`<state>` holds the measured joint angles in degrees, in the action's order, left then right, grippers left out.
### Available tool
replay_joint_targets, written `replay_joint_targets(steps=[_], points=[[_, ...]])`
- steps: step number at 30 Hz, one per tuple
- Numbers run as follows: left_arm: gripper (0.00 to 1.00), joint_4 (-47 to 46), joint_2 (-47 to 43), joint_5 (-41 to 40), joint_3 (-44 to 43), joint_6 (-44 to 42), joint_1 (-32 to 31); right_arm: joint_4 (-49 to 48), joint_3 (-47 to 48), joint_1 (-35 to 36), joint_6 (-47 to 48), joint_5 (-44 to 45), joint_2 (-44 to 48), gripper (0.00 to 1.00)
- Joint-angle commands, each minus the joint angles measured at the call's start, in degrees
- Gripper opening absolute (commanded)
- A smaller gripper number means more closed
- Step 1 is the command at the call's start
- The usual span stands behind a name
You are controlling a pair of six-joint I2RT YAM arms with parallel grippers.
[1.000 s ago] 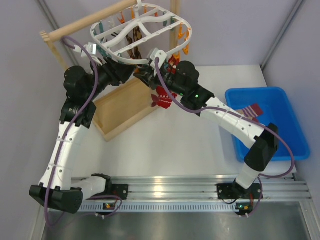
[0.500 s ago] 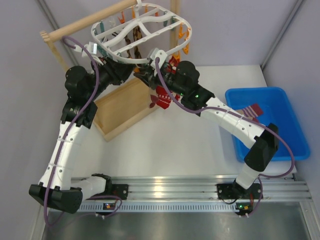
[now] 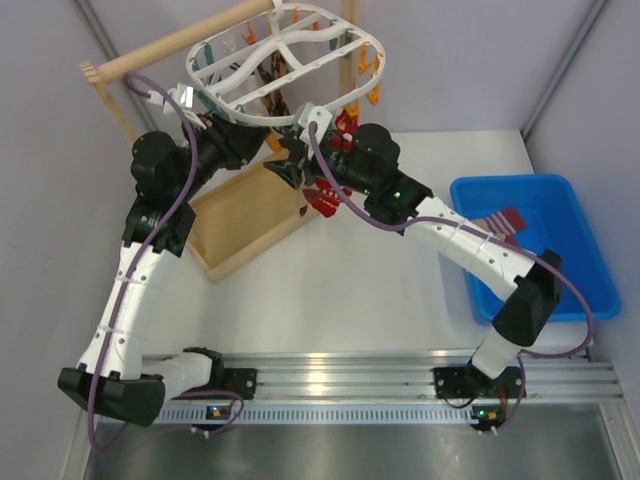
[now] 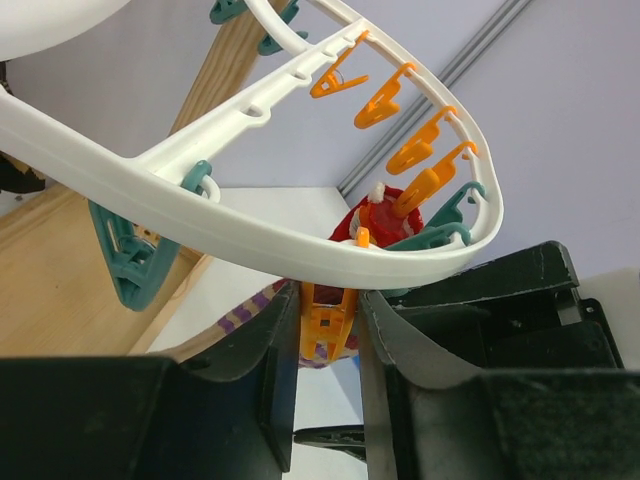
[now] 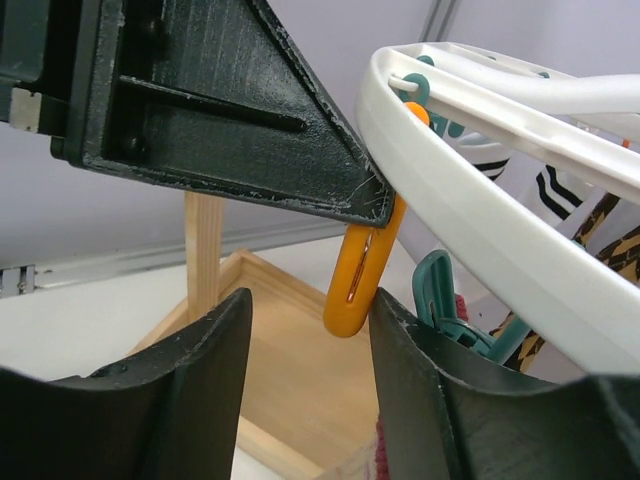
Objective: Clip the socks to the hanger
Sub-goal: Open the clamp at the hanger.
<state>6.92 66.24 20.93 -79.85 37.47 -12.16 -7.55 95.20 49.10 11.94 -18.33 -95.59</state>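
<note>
My left claw (image 4: 328,345) was clenched on an orange clip (image 4: 322,322) that dangled from the near rim of the hanger (image 4: 250,240), with one finger flat against each side. I judged the squeeze was meant to spread the clip's mouth so a sock could go in. My right claw (image 5: 310,325) stood released just below that same clip. Its fingers were apart and held nothing, with only the clip's loop above the gap. I read that as a claw placed to feed fabric upward rather than to grip.

The hanger hung at twelve o'clock over the bench (image 3: 350,290). It was a white oval frame with orange and teal clips strung along its rim. A red sock (image 3: 322,197) hung limp at about five o'clock from the two claws, below the rim, soft and flecked with white. I could not tell whether a clip or my right wrist bore it. A striped sock (image 3: 507,219) lay in the blue tray (image 3: 560,270) at three o'clock, well apart from the hanger and not yet clipped. The wooden tray (image 3: 245,220) sat at ten o'clock, beneath my left arm.
</note>
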Motion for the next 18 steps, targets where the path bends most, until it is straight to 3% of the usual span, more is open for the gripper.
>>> replay_joint_targets(steps=[1, 8, 12, 18], points=[[0.00, -3.9, 0.2, -1.7, -0.1, 0.1, 0.0, 1.1, -0.3, 1.3, 0.8, -2.5, 4.4, 0.50], [0.00, -2.1, 0.2, -2.6, 0.4, 1.9, 0.1, 3.2, -1.2, 0.6, 1.2, -2.3, 6.4, 0.57], [0.00, 0.9, 0.8, -5.6, -0.6, 4.4, 0.0, 5.5, -2.1, -0.5, 1.2, -2.6, 8.3, 0.66], [0.00, 3.7, 1.7, -7.2, -1.5, 8.4, 0.2, 5.5, -3.8, -2.1, 1.8, -3.3, 9.5, 0.61]])
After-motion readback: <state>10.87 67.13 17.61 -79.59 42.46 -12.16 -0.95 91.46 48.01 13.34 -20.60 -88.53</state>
